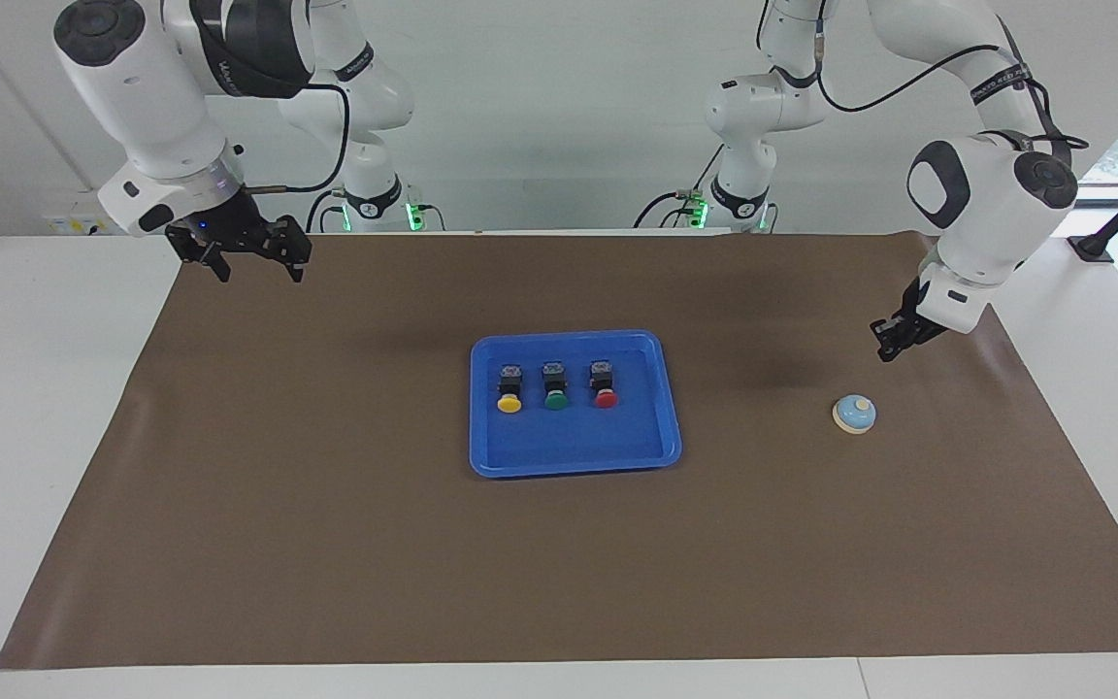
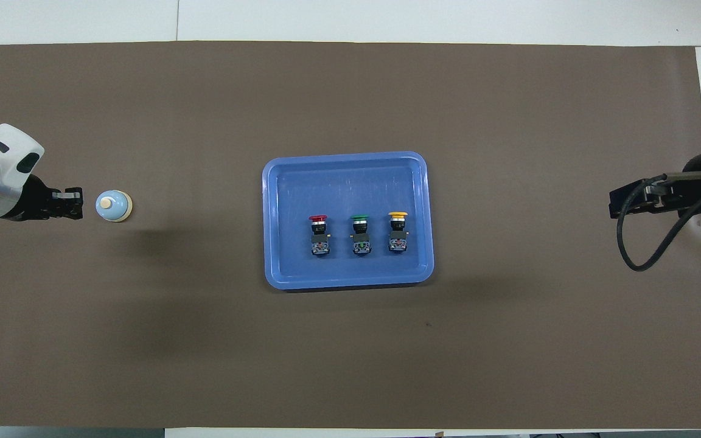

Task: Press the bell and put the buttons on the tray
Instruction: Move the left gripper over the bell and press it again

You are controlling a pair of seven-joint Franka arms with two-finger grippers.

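Brown matting (image 1: 326, 505) covers the white surface (image 1: 45, 408) where both arms work, with a pale wall at the robots' end. At the middle of the mat lies the tray (image 1: 651, 442), and all three buttons rest inside it in a row, caps pointing away from the robots: the yellow button (image 1: 509, 387) toward the right arm's end, the green button (image 1: 555, 385) in the middle, the red button (image 1: 605, 383) toward the left arm's end. So the placing half of the task looks finished.

What may remain is the bell (image 1: 854, 414), which stands on the mat well apart from the tray, toward the left arm's end. The left end effector (image 1: 891, 343) hangs in the air over the mat close to the bell but clear of it; its fingers are shut. Whether the bell has been rung cannot be read from the scene; my guess is that a press is what this arm is there for.

The right end effector (image 1: 250, 260) waits over the mat's edge at the right arm's end, released, its fingers spread and holding nothing
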